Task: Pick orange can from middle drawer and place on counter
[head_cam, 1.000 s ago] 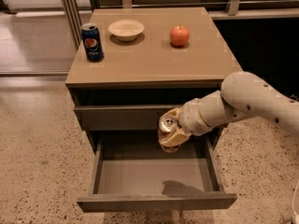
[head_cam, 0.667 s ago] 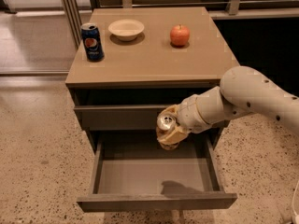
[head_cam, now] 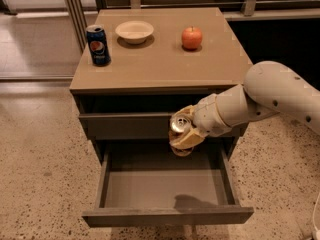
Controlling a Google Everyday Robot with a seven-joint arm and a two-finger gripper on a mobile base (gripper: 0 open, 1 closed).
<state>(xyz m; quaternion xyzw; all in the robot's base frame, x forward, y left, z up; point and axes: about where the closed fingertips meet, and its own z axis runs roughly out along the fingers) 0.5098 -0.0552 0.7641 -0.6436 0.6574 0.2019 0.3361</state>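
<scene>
Since a second ago: the gripper (head_cam: 183, 137) with its load has risen a little, from just over the drawer opening to level with the closed drawer front above (head_cam: 125, 126). Nothing else has shifted.

Gripper: pale two-finger hand on a white arm that comes in from the right. Its fingers are clamped around the small brownish-orange drink can with a silver top (head_cam: 179, 125). The can hangs in the air, clear of the wide shallow grey-brown middle drawer (head_cam: 150, 184), which stands pulled out and empty with only a shadow on its floor.

Step in hand, as judged: lift out and carry up to the smooth tan-beige counter slab (head_cam: 155, 66).
- Finish the climb before moving inward. The can sits just in front of the upper drawer front and below the counter's overhanging edge, so an early inward move would likely strike that edge.
- Bring the can upright before release, since it is tilted now.
- The bare front-centre of the counter looks the safest spot. It is well apart from the tall blue Pepsi can (head_cam: 98, 45) at the left edge, the shallow cream bowl (head_cam: 134, 31) and the round red-orange apple (head_cam: 192, 37).

The can: lid turned toward the camera, bright and reflective. The fingers cover most of the body, leaving a brownish lower part showing beneath them. No logo can be made out.
</scene>
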